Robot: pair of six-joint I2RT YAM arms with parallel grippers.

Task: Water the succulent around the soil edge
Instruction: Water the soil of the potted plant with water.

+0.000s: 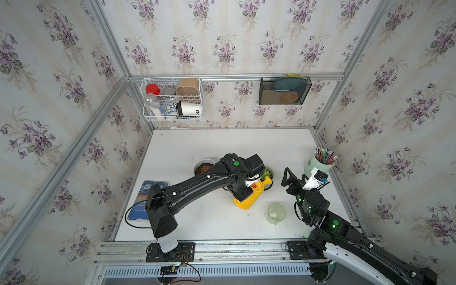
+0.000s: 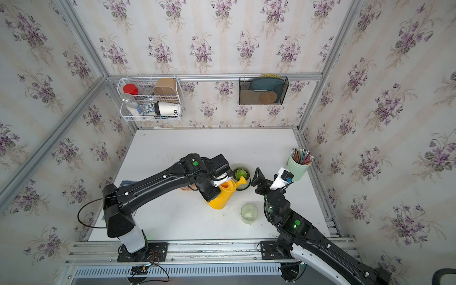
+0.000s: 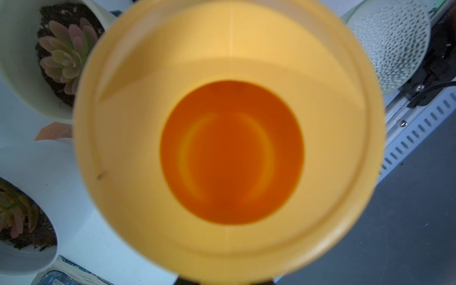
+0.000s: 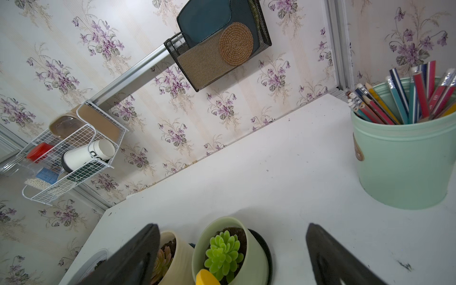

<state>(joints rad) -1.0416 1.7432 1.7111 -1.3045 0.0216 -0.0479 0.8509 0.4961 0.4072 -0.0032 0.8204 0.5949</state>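
The green succulent [image 4: 222, 254] grows in dark soil in a pale green pot [image 2: 243, 183] on a black saucer [image 4: 261, 246]. A yellow watering can [image 1: 248, 198] hangs tilted beside it, its spout [image 4: 206, 277] reaching over the pot's near rim onto the soil edge. My left gripper [image 2: 220, 181] is shut on the can's top; the left wrist view looks straight down into the can's inside [image 3: 232, 148]. My right gripper [image 4: 232, 227] stands open just right of the pot, with nothing between its fingers [image 4: 330, 256].
A cream pot with a pinkish succulent [image 4: 165, 259] stands close by the green pot, and a third pot [image 1: 204, 167] sits further left. A ribbed glass cup [image 1: 275, 213], a mint pencil cup [image 1: 319, 165], a book [image 1: 148, 197], a wire basket [image 1: 172, 98] and a mesh holder [image 1: 283, 91] are around.
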